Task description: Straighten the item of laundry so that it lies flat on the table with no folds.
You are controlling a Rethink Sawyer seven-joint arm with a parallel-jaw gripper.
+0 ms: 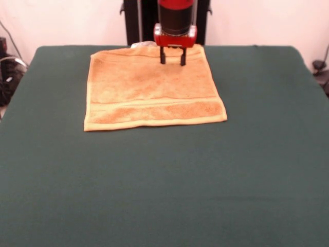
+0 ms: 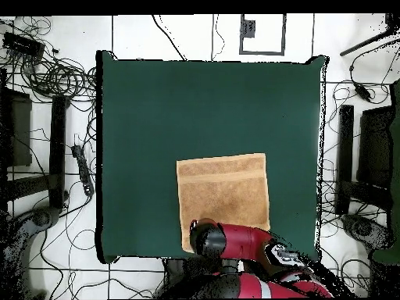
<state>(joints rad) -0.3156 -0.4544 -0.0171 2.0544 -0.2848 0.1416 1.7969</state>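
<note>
The golden-orange towel (image 1: 151, 87) lies spread out and roughly square on the dark green table (image 1: 164, 180), at the side nearest the robot. Its woven band runs near the edge farthest from the robot. No fold shows on it. It also shows in the overhead view (image 2: 223, 195). My gripper (image 1: 172, 60) hangs straight down over the towel's robot-side edge, its two dark fingers (image 1: 163, 55) apart and holding nothing. In the overhead view the arm (image 2: 234, 238) covers the gripper and the towel's near edge.
The table (image 2: 156, 117) stretches wide past the towel on all other sides. Cables and stands (image 2: 55, 78) lie on the floor around the table. The robot's black pedestal (image 1: 149, 20) stands behind the table's far edge.
</note>
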